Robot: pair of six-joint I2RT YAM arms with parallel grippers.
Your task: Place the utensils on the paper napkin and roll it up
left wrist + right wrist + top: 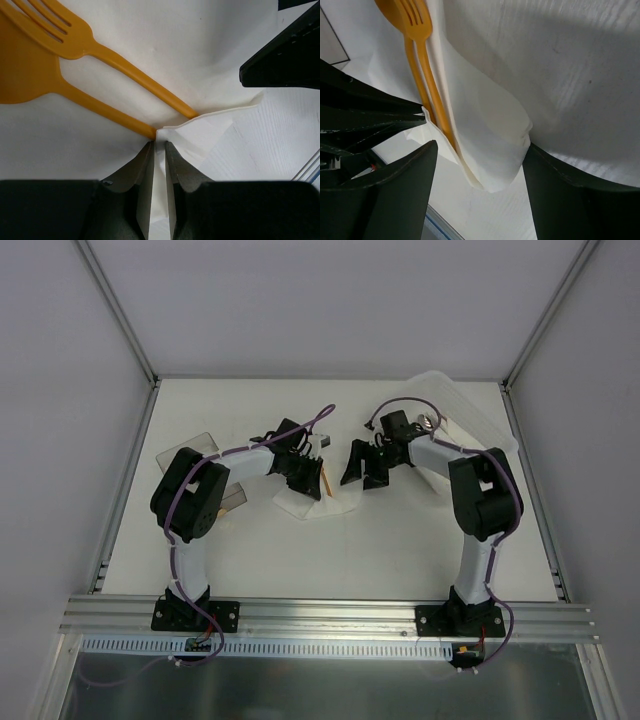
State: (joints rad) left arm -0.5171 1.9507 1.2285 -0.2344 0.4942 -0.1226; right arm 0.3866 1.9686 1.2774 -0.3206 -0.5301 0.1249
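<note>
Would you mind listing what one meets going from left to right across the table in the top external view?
A smoky clear box, left gripper, right gripper, translucent plastic tray. The paper napkin overlaps both grippers, so it is left out.

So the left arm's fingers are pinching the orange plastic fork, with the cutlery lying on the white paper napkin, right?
Not quite: the left fingers pinch a fold of the white paper napkin, not the orange plastic fork. The left wrist view shows it.
</note>
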